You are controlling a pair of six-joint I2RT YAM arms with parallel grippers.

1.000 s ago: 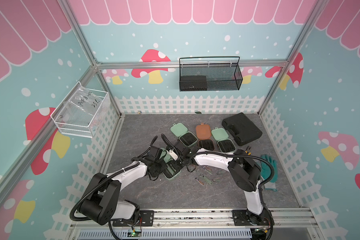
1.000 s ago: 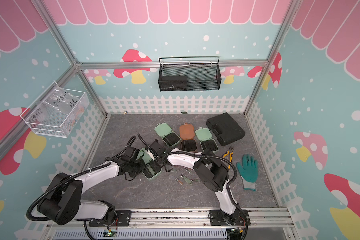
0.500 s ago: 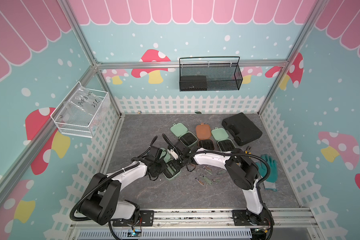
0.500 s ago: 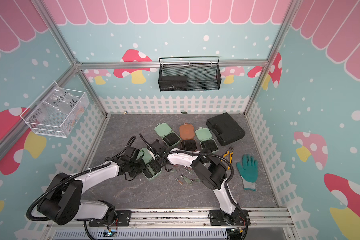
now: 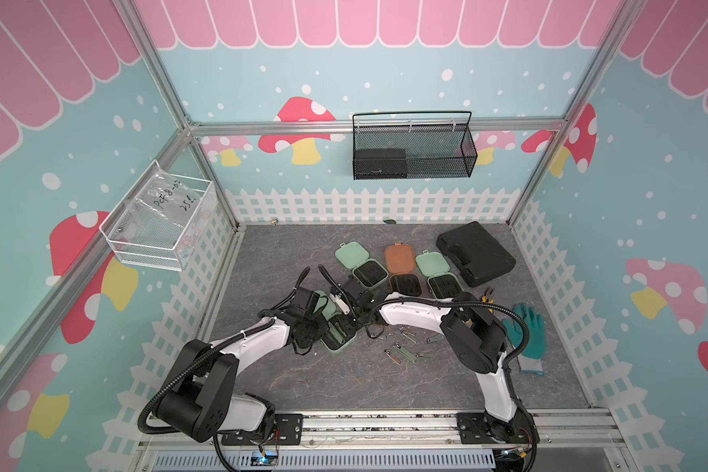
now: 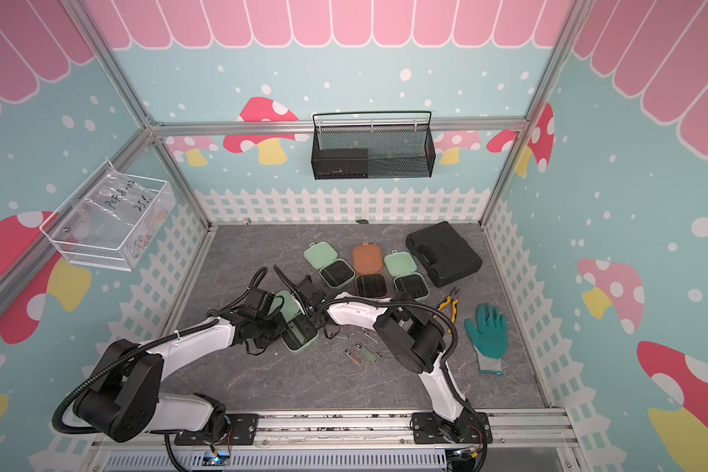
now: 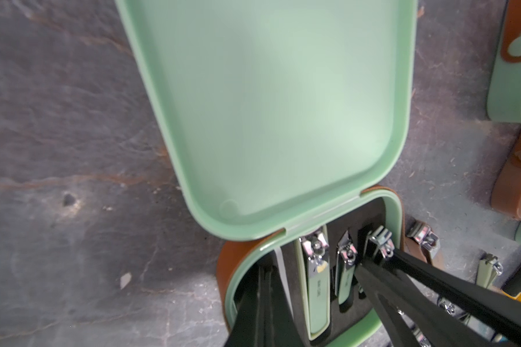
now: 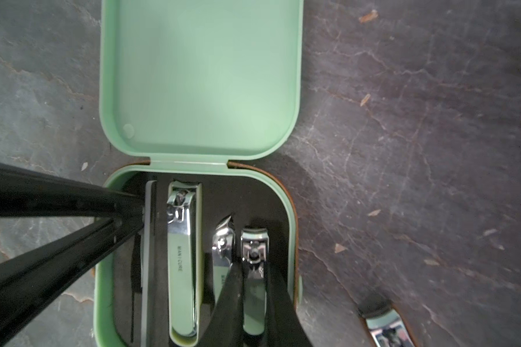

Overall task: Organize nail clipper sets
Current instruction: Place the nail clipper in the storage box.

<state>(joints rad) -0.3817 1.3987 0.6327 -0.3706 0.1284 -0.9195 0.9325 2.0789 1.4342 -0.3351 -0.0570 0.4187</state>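
Right wrist camera gives you the clearest look: the right end effector [image 8: 253, 267] is clamped on the small clipper [image 8: 254, 243], one finger along each long side. The clipper is at the last slot of the black insert [image 8: 247, 195], next to the wall of the open mint case [image 8: 103, 294]. Beside it in the insert you have a slant-nosed clipper [image 8: 221, 245], then a large clipper [image 8: 181, 264] printed MANICURE, then a slim nail file [image 8: 149, 264] against the opposite wall. The left end effector [image 8: 139, 214] has its fingers drawn together to a point over that file. The tips seem to touch it, but from this angle you cannot tell whether they pinch it or merely rest there. The lid [image 8: 199, 78] is swung fully open, away from the insert, over the grey counter [image 8: 418, 120]. In both top views that case sits just left of centre in the lower half of the frame, with both wrists crowded over it. Up and to its right, near frame centre, you see a row of three open cases [image 5: 400, 261], brown between two mint. To the right of the worked case, some loose clippers [image 5: 404, 354] lie scattered on the counter.
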